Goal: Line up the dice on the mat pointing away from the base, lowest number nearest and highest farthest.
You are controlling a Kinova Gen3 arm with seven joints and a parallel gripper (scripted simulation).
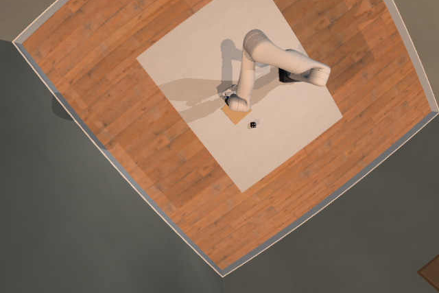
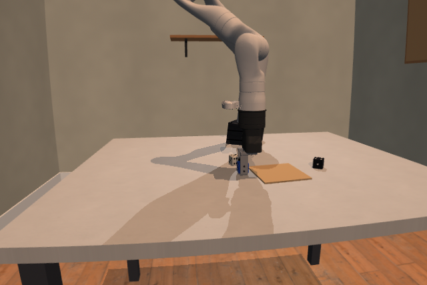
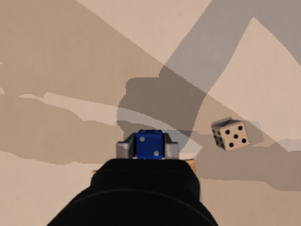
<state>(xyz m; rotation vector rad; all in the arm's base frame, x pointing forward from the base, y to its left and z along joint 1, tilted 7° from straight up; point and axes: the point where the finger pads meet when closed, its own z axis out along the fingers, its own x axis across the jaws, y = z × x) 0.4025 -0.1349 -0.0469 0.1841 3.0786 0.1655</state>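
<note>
My gripper [image 2: 243,167] [image 3: 150,140] points down at the table beside the mat's edge. Its fingers stand against both sides of the blue die [image 3: 149,141], which shows a two on top and is held just above the table surface. The white die [image 2: 232,159] [image 3: 234,136] shows a five on top and stands on the table off the mat, clear of the fingers. The black die [image 1: 252,125] [image 2: 318,163] stands on the table at the mat's other side; its top number is too small to read surely. The orange mat [image 1: 235,119] [image 2: 281,173] lies flat and bears no die.
The robot's base [image 1: 284,75] stands near the edge of the pale table [image 1: 198,49] [image 2: 193,213]. The arm hangs over part of the mat in the top view and hides the blue and white dice there. Arm shadows fall around the gripper.
</note>
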